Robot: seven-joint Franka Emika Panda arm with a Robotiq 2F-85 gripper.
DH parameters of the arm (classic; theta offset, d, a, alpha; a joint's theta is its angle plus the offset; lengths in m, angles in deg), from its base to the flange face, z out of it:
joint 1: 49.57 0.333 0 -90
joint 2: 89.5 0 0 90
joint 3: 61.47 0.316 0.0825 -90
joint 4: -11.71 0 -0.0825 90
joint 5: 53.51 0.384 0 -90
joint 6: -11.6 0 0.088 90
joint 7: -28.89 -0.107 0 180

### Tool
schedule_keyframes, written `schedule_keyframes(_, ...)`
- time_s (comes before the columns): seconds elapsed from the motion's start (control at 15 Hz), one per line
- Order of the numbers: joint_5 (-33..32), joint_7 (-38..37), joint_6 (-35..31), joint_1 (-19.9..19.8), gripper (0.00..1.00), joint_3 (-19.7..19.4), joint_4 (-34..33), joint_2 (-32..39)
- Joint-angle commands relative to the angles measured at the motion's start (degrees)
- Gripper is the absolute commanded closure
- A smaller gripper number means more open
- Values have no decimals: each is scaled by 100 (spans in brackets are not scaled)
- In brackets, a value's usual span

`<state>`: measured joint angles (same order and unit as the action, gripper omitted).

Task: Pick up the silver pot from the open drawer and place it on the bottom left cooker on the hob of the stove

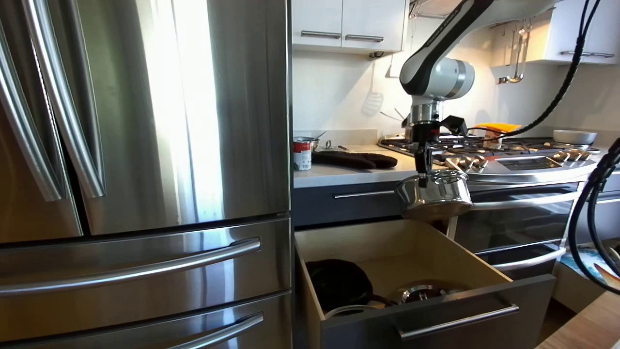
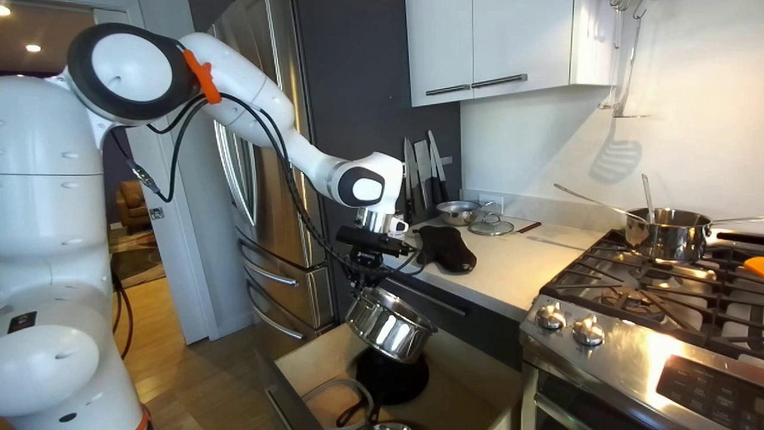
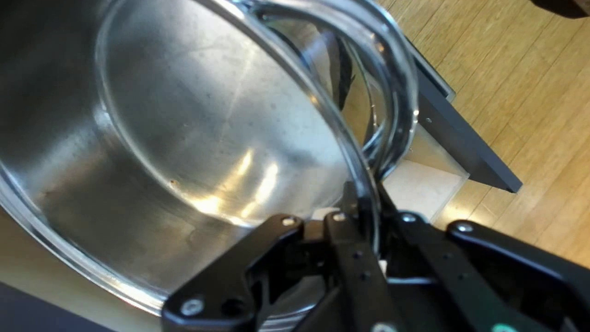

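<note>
The silver pot (image 1: 436,198) hangs tilted above the open drawer (image 1: 373,332), clear of its floor. In an exterior view the pot (image 2: 391,328) is over the drawer's pale inside (image 2: 477,358). My gripper (image 1: 423,177) is shut on the pot's rim. In the wrist view the fingers (image 3: 366,207) pinch the wall, one inside and one outside, beside a loop handle; the pot's inside (image 3: 221,115) looks empty. The stove (image 2: 615,352) stands to the right, with the hob's black grates (image 2: 710,304) on top. The bottom left cooker (image 2: 634,300) shows bare under its grate.
The drawer holds a black pan (image 1: 339,283) and a low metal item (image 1: 421,292). A pot with utensils (image 2: 662,236) stands on the back left of the hob. A black mitt (image 2: 447,248), a metal pan (image 2: 458,212) and a glass lid (image 2: 491,225) lie on the counter.
</note>
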<state>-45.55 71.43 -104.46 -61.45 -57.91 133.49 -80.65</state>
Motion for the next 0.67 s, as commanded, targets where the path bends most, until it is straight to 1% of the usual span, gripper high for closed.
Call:
schedule_keyframes(0.0,18,-12,200,213,98,-274,231,-838)
schedule_keyframes(0.33,-30,-138,329,379,98,-495,236,-1331)
schedule_keyframes(0.6,-8,-300,-257,470,98,-643,474,-1694)
